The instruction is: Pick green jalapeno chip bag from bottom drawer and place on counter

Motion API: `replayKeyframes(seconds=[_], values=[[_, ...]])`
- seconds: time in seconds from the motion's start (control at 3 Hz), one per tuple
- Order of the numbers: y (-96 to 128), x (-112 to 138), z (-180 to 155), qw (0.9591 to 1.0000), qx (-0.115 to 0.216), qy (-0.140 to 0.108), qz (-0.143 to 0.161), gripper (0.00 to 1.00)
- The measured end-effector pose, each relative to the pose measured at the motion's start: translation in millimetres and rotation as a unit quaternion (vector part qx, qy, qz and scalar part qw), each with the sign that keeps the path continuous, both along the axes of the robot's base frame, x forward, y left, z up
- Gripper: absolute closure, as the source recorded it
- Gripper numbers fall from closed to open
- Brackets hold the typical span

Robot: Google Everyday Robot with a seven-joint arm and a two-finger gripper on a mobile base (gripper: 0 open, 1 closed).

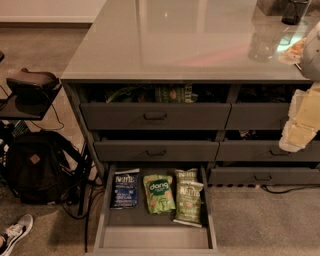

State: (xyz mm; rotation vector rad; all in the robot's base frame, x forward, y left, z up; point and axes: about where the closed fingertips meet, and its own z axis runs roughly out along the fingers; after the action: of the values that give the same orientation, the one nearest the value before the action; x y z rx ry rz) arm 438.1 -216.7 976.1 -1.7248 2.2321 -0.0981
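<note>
The bottom drawer is pulled open at the lower middle. Three bags lie abreast in it. The green jalapeno chip bag lies at the right, olive green with white Kettle lettering. A smaller, paler green Kettle bag is tucked partly behind it. A bright green dang bag lies in the middle and a blue Kettle bag at the left. The counter is a glossy pale grey top above the drawers. My gripper hangs pale and close at the right edge, level with the upper drawers and well away from the bags.
Upper drawers with black handles are above; the top one is ajar with bags inside. Dark containers stand on the counter's far right. A black backpack, cables and a side stand are on the left. A shoe is at the lower left.
</note>
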Motion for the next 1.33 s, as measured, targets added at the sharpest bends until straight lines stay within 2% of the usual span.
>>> replayKeyframes(seconds=[0.33, 0.67, 1.0, 1.33], values=[[0, 0, 0, 1.0, 0.0, 0.0, 0.0, 0.0], [15, 1, -36, 0.9987, 0.043, 0.021, 0.018, 0.0], [48, -1, -119, 0.9878, 0.138, 0.069, 0.018, 0.0], [86, -4, -215, 0.9683, 0.219, 0.12, -0.001, 0.0]])
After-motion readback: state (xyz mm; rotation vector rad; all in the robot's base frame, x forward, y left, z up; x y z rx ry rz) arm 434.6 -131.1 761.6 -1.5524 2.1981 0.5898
